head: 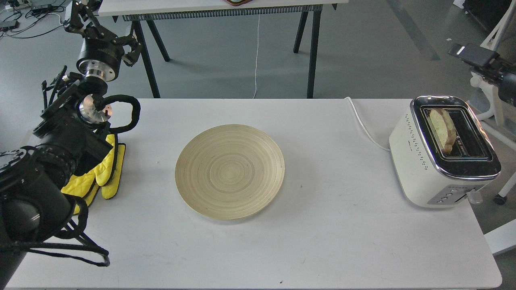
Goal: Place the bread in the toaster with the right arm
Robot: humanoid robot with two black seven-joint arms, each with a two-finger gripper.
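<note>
**op_remote:** Looking at the head cam, the bread [442, 129] is standing on edge in the left slot of the toaster [427, 161], top part poking up above the chrome. Toaster's at the right end of the white table [322, 241], cord [365, 125] trailing off the back edge.

**benchguy:** where are your arms?

**op_remote:** The left arm [60, 145] is visible, coming in from the left over the yellow mitts [102, 173]. The left gripper [86, 18] is up past the table's far corner, small and dark against cables, but I can tell the fingers are apart. Right arm is only partly in the shot.

**benchguy:** plate?

**op_remote:** Wooden plate [229, 172] sits mid-table, well apart from the toaster.
</note>
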